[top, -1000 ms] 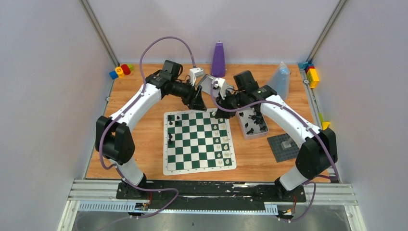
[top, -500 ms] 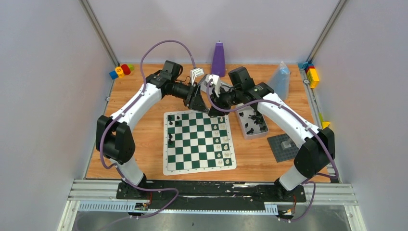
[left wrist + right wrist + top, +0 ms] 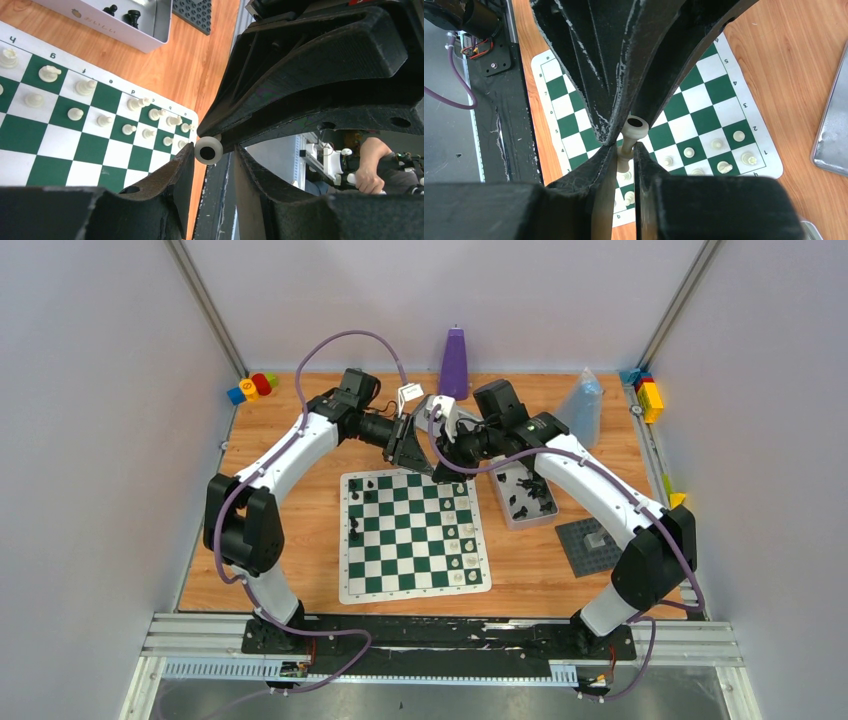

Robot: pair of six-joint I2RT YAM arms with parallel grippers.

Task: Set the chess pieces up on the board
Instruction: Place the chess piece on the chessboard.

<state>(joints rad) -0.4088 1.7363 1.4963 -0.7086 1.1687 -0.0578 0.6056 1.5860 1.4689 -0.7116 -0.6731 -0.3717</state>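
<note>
Item: one cream-white chess piece (image 3: 633, 131), held in the air just above the upper edge of the board (image 3: 400, 540), near the centre of the top view

Grip: the thin stem is clamped between the fingers of the right gripper (image 3: 625, 151), which is closed tight on it; the round hollow base is turned away from that wrist

Second tool: the base is seen between the fingers of the left gripper (image 3: 213, 150), whose jaws are parted about it; it lies against the lower-left finger, and a gap is seen on the other side

Board: laid flat on the wooden table (image 3: 310, 540), dark green and white checks, white border

Set out: other cream-white pieces (image 3: 105, 120) are ranged along the board's right side in the top view; a few black pieces (image 3: 354, 530) are stood along its left side

Adjacent: loose black figures (image 3: 520, 505) are seen in a silver tray (image 3: 530, 524) just right of the board
</note>
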